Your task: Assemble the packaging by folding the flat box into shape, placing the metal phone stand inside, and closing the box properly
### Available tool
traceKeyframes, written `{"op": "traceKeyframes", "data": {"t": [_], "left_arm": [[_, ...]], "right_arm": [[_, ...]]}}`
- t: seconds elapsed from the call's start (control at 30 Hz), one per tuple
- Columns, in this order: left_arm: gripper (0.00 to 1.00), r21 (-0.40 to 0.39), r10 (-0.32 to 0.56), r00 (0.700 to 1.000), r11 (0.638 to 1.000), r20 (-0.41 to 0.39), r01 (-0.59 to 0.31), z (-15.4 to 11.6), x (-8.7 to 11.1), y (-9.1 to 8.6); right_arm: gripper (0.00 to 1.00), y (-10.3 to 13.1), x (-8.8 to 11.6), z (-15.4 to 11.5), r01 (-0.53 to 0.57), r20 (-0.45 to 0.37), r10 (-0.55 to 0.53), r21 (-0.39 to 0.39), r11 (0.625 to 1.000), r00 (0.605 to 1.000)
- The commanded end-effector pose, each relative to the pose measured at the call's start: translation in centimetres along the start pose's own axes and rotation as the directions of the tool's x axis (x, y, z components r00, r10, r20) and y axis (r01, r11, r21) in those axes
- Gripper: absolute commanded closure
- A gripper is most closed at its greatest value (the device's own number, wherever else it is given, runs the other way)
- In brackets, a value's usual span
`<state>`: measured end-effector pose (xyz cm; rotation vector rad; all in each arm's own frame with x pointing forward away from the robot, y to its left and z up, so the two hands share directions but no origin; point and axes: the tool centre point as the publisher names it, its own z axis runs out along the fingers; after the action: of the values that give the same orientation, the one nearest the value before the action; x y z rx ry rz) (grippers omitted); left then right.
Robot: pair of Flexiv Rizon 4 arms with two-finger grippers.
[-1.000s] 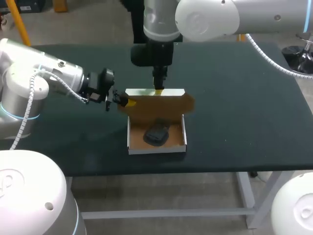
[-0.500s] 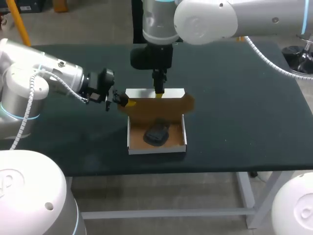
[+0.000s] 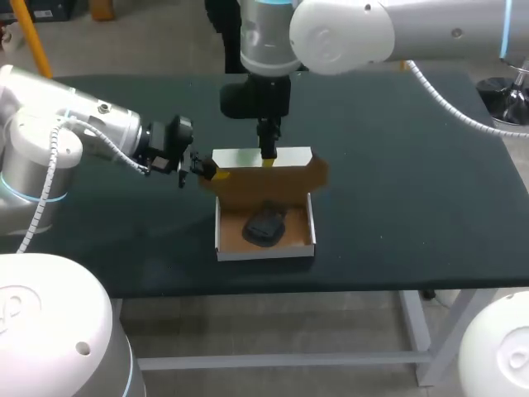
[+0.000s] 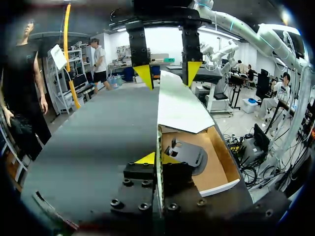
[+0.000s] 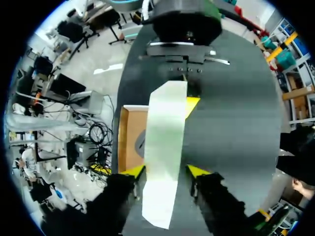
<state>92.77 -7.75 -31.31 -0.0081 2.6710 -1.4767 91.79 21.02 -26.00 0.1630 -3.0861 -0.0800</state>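
A white cardboard box (image 3: 264,248) lies open mid-table with the dark metal phone stand (image 3: 264,225) in its tray. Its lid (image 3: 264,178) stands up at the back, brown inside facing forward. My left gripper (image 3: 207,169) is shut on the lid's left edge; in the left wrist view the thin cardboard sits between the tips of that gripper (image 4: 158,158). My right gripper (image 3: 269,155) hangs over the lid's top edge. In the right wrist view that gripper (image 5: 165,170) stands open, with the white lid (image 5: 165,137) between its fingers.
Dark table cloth (image 3: 413,190) lies on all sides of the box. The table's front edge (image 3: 331,285) runs a little in front of the tray.
My right arm's wrist has shifted slightly; its gripper stays at the lid's top edge. The box, the stand and my left gripper have not moved.
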Motion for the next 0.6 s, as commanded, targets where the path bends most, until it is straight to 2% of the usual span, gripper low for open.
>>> {"op": "traceKeyframes", "data": {"t": [0.03,0.43,0.6], "left_arm": [[1.0,0.001,0.0,1.0,1.0,-0.002,0.0,0.0,0.01,0.05],[1.0,0.001,0.0,1.0,1.0,-0.002,0.0,0.0,0.01,0.05],[1.0,0.001,0.0,1.0,1.0,-0.002,0.0,0.0,0.01,0.05]], "right_arm": [[0.47,0.21,-0.59,0.22,0.003,-0.018,-0.003,0.002,1.0,1.0],[0.56,0.38,-1.01,0.61,0.009,-0.04,-0.009,-0.003,1.0,0.999],[0.66,0.45,-1.07,0.72,0.011,-0.045,-0.011,-0.001,1.0,0.999]]}}
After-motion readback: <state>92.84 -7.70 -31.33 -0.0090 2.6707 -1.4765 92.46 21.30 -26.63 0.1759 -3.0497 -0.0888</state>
